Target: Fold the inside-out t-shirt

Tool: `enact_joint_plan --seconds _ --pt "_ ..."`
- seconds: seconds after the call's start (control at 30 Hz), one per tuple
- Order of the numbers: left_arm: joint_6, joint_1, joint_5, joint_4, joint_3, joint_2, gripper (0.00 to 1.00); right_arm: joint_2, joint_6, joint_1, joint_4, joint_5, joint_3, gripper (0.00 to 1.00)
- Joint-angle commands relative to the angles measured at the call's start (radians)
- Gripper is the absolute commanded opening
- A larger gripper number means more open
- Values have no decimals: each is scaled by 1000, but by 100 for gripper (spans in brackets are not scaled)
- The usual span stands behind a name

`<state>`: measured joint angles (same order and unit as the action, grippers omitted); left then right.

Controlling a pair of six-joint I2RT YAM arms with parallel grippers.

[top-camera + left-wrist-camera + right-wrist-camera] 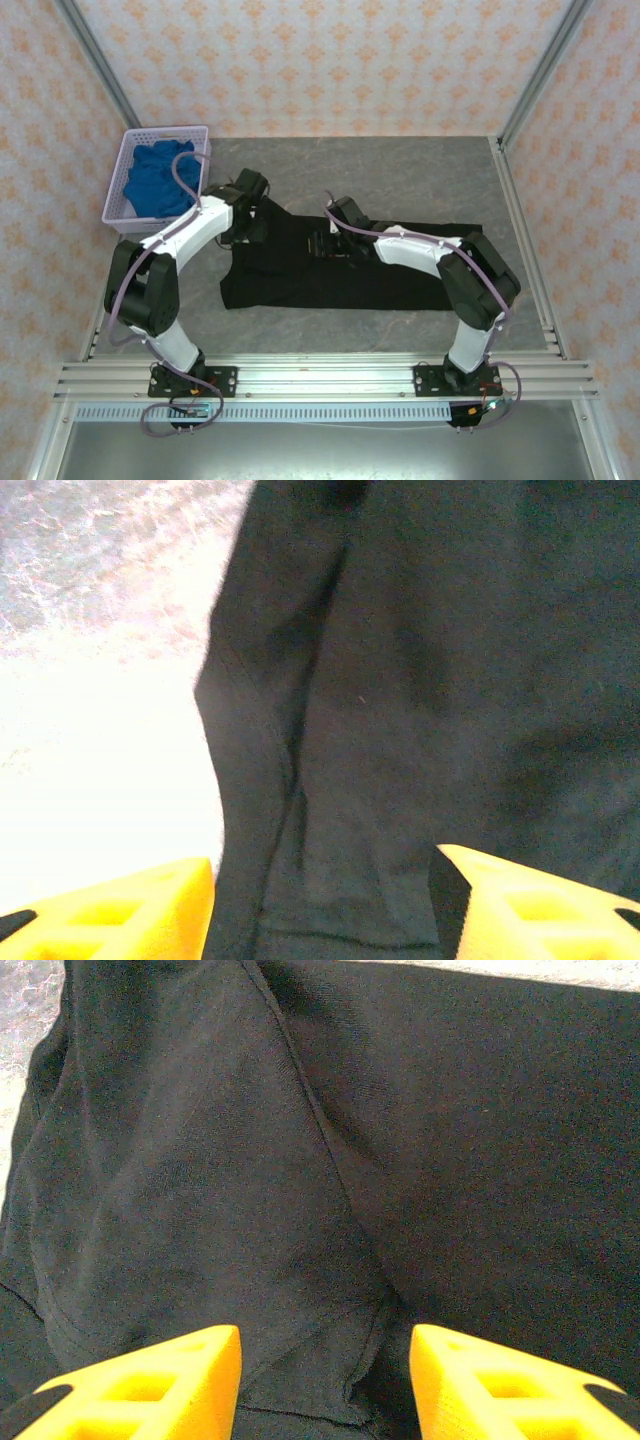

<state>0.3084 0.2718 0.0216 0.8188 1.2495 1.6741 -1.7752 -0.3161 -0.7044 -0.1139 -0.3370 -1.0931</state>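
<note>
The left claw (322, 862) and right claw (325, 1332) are hovering just above the black inside-out t-shirt (330, 285), each holding its fingers apart.

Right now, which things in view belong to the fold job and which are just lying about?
Job:
black t-shirt, flat on the table
left tool and right tool, both open over it

Lying about:
blue cloth
basket holding it, far left
</note>
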Motion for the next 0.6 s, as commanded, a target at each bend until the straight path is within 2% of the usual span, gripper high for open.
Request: enact_joint_plan --seconds 0.0,0.17,0.33,0.43,0.57 --pt "21 -66 76 -159 -41 3 65 -9 47 -24 -21 -12 -61 51" --pt "-25 -118 126 -256 -65 58 88 -15 73 -32 -31 -5 -70 63" --pt "-34 -147 165 -268 -72 102 98 -9 101 -32 -52 29 -67 76" --pt "-20 -155 167 -275 -94 102 99 -23 122 -32 -45 58 -77 78" --pt "-2 -171 179 -268 -121 109 96 -75 103 -32 -37 7 -129 77"
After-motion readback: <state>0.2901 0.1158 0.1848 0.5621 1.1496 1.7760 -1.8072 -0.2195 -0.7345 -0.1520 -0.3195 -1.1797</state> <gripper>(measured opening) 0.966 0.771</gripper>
